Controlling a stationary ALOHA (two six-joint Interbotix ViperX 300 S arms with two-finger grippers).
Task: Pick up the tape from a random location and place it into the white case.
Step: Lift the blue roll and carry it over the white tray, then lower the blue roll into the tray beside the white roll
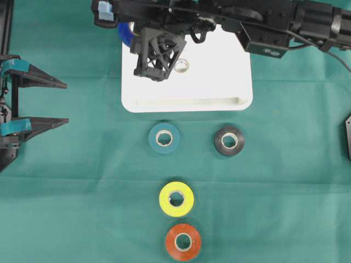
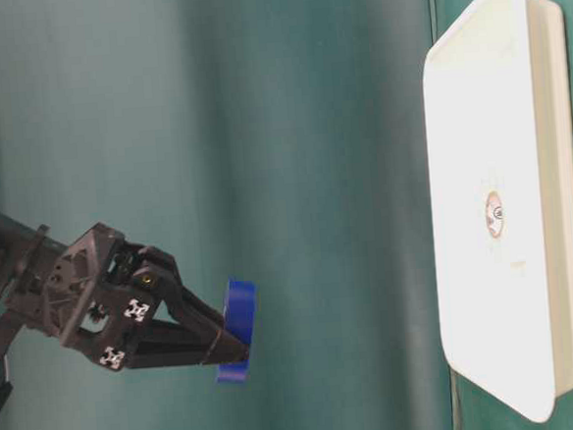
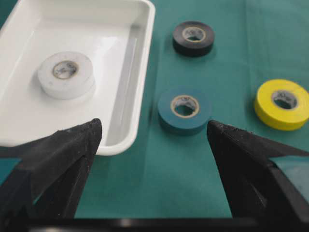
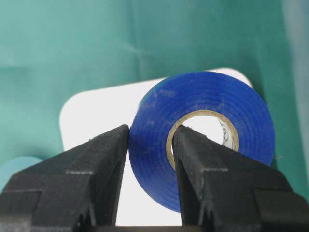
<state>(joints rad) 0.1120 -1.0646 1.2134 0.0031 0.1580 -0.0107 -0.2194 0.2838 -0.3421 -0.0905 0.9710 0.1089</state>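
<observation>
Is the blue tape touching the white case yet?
Apart. The table-level view shows the blue tape in the right gripper, with open space before the white case.

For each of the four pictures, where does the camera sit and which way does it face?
Overhead: above, facing down on the shallow white plastic case; both arms show.
Table-level: low, sideways; right hand grips the blue tape roll.
Left wrist: behind the open left hand, facing the case and the white tape roll.
Right wrist: behind the right hand, facing down.
Shared: all show the case.
</observation>
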